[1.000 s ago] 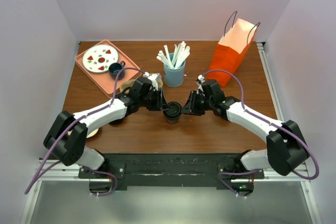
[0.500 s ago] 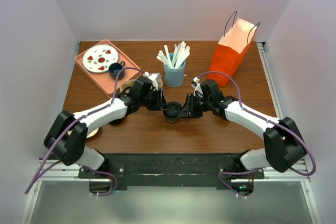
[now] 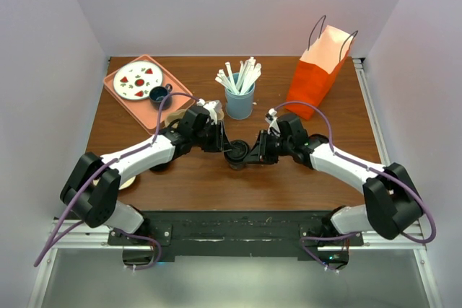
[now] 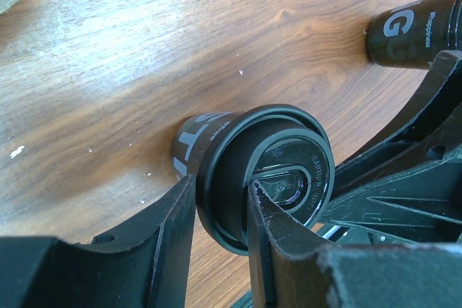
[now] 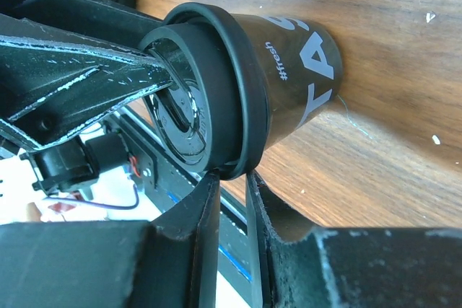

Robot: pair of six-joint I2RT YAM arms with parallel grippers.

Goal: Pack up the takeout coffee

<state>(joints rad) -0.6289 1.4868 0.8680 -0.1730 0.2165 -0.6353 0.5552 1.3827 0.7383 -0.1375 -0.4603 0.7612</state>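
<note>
A black takeout coffee cup with white lettering stands mid-table, capped by a black lid. My left gripper comes at it from the left. In the left wrist view the gripper is shut on the lid, one finger outside the rim and the other on the lid's top. My right gripper comes in from the right. In its own view the gripper has its jaws drawn narrow, pinching the lid's rim at their tips. The orange paper bag stands open at the back right.
A blue cup of white straws stands just behind the coffee cup. At the back left a pink tray holds a plate and a small dark cup. A second black cup shows in the left wrist view.
My right gripper shifted a little at the coffee cup and narrowed its jaws onto the lid's rim. The left gripper and the cup stayed where they were.
</note>
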